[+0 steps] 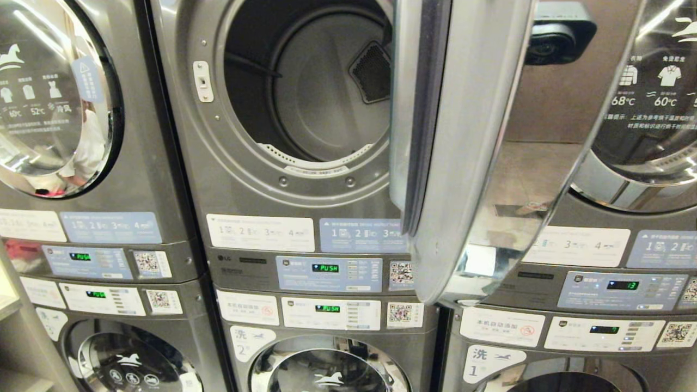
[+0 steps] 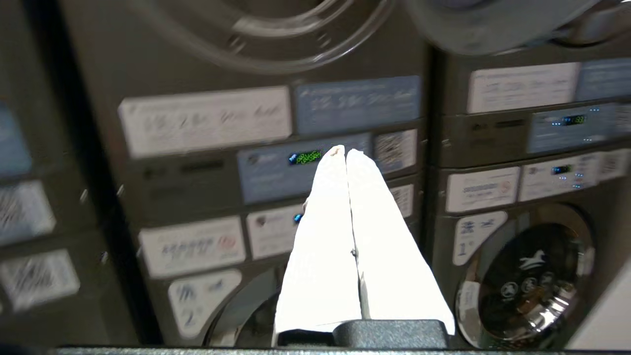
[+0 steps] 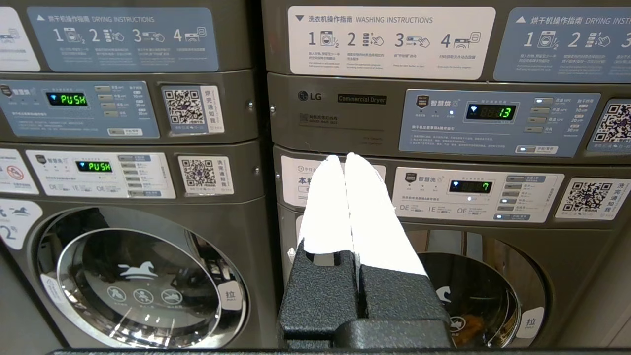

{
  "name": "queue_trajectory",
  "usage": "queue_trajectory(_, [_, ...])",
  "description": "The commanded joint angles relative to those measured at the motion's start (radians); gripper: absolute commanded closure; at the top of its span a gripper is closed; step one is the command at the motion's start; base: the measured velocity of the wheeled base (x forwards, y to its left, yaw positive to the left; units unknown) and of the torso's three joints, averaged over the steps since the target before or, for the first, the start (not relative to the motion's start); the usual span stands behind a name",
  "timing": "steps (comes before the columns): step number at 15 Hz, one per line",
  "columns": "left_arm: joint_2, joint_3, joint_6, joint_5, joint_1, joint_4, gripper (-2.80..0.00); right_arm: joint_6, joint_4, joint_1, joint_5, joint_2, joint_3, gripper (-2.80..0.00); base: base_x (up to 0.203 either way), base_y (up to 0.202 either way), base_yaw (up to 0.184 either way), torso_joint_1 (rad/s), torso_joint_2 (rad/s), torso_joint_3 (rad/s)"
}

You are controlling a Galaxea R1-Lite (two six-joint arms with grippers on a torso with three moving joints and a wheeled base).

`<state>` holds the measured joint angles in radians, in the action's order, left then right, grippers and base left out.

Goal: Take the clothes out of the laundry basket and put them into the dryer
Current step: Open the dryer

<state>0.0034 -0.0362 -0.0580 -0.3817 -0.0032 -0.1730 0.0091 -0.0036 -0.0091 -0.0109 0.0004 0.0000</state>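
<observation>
Stacked grey laundromat machines fill the background, with the open dryer drum point(image 1: 316, 92) above and ahead of the left gripper point(image 2: 345, 153) and right gripper point(image 3: 344, 159), both fully closed, empty and level with the control panels point(image 3: 498, 121); no laundry basket or clothes show.

We see the head view evenly and warmly lit, sharp across the machine fronts. The open dryer door point(image 1: 479, 152) throws mirror-like reflections, and streaks of glare cross the round door at far left point(image 1: 52, 98); the drum's inside is clearly visible. Our left wrist view is dim and smeared by motion blur, its labels unreadable, while the left pincer point(image 2: 345, 150) burns out to flat white. Our right wrist view is crisp, text legible, though the right pincer point(image 3: 343, 158) is likewise overexposed.
</observation>
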Motion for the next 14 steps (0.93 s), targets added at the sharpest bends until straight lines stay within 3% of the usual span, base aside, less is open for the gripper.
queue_trajectory(1, [0.032, -0.078, 0.004, -0.119, 0.001, 0.003, 0.0, 0.0, -0.001, 0.0, 0.0, -0.002, 0.0, 0.0, 0.0, 0.0, 0.0, 0.0, 0.0, 0.0])
queue_trajectory(3, [0.185, -0.185, -0.005, -0.251, 0.002, 0.007, 0.0, 0.0, -0.001, 0.0, 0.0, -0.002, 0.0, 0.0, 0.0, 0.0, 0.0, 0.0, 0.0, 0.0])
queue_trajectory(6, [0.57, -0.464, -0.032, -0.361, -0.046, -0.009, 0.0, 0.0, -0.001, 0.0, 0.0, -0.002, 0.0, 0.0, 0.0, 0.0, 0.0, 0.0, 0.0, 0.0])
queue_trajectory(9, [0.913, -0.785, -0.054, -0.406, -0.229, -0.044, 0.0, 0.0, -0.001, 0.0, 0.0, -0.002, 0.0, 0.0, 0.0, 0.0, 0.0, 0.0, 0.0, 0.0])
queue_trajectory(11, [1.076, -0.939, -0.046, -0.419, -0.322, -0.075, 0.0, -0.001, -0.001, 0.0, 0.002, -0.002, 0.0, 0.0, 0.0, 0.0, 0.0, 0.0, 0.0, 0.0])
queue_trajectory(14, [1.183, -1.042, -0.036, -0.396, -0.427, -0.107, 0.0, -0.001, 0.001, 0.0, 0.0, -0.002, 0.0, 0.0, 0.0, 0.0, 0.0, 0.0, 0.0, 0.0])
